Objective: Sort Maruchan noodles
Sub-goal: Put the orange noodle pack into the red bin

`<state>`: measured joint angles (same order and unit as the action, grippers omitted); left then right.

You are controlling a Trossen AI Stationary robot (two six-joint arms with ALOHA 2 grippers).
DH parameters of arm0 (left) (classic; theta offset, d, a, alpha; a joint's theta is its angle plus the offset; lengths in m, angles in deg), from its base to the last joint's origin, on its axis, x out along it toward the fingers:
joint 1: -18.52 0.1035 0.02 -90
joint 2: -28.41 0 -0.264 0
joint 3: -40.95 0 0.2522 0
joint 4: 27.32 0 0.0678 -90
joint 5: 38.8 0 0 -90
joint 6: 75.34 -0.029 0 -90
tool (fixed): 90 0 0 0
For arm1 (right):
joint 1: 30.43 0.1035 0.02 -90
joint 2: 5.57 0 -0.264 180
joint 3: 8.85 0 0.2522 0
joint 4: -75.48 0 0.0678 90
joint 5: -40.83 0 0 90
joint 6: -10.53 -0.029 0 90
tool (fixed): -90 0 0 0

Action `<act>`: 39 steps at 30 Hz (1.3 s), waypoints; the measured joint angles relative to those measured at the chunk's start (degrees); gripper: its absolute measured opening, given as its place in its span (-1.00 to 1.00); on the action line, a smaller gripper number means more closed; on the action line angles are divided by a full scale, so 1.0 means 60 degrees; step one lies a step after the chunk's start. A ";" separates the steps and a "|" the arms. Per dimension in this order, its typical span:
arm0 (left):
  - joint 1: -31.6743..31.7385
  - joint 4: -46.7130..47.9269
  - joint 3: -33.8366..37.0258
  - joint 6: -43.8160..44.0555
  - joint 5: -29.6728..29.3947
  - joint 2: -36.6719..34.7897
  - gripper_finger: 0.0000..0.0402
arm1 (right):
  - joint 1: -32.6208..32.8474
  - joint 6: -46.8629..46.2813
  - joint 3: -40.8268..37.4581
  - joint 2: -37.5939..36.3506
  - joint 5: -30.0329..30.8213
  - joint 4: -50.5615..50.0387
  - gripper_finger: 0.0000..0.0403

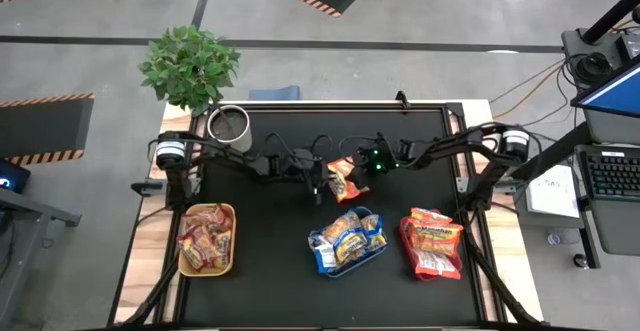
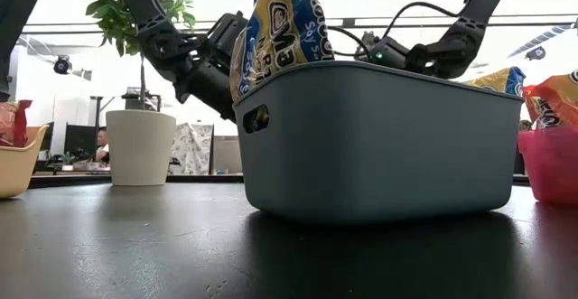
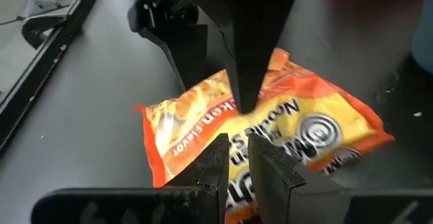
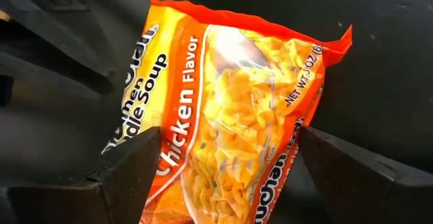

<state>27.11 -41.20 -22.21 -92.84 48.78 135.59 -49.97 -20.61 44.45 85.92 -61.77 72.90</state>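
You are looking at a black table top (image 1: 280, 291) on a wooden frame, standing on a grey floor with hazard-striped mats. At the far left corner stands a white pot (image 1: 230, 127) with a green plant (image 1: 189, 66). Near the left edge you have a yellow tray (image 1: 207, 262) holding red Maruchan packets (image 1: 202, 243).

Moving right, your left gripper (image 1: 316, 183) hovers at mid-table, just left of a loose orange packet (image 1: 345, 180). In its wrist view the fingers (image 3: 216, 163) stand almost together with only a thin slit between them, hanging over the packet's edge; you cannot tell whether they pinch any of the wrapper.

The right gripper (image 1: 358, 167) reaches in from the right over the same orange packet (image 4: 230, 116). Its fingers (image 4: 128, 170) are spread wide, one on each long side of the chicken-flavour packet, with the packet lying flat between them.

Nearer you, the blue tray (image 1: 322, 258) holds blue-and-yellow packets (image 1: 348, 235); in the low view one stands upright above its rim (image 2: 361, 69). Farthest right, the red tray (image 1: 408, 243) holds orange packets (image 1: 434, 235).
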 joint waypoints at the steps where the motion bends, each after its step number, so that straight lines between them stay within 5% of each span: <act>1: 0.0021 -0.0110 0.0052 0.0004 0.0000 0.0004 -0.80 | -0.0018 0.0004 0.0047 0.0094 -0.0050 0.0074 0.70; 15: 0.0119 -0.0463 0.0169 -0.0036 0.0232 0.0837 -0.80 | -0.0206 -0.0085 0.0238 0.0235 -0.0794 0.0367 0.68; 30: 0.0121 -0.0310 0.0215 -0.0238 0.0499 0.0867 -0.80 | -0.0222 -0.0555 0.0219 0.0959 -0.2125 0.3045 0.66; 39: 0.0125 -0.0571 0.0249 -0.0248 0.0597 0.0843 -0.80 | -0.0231 -0.0398 0.0219 0.0964 -0.2072 0.2983 0.27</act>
<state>27.86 -44.62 -20.71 -94.32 52.36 140.65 -51.36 -23.00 45.77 91.70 -74.20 90.80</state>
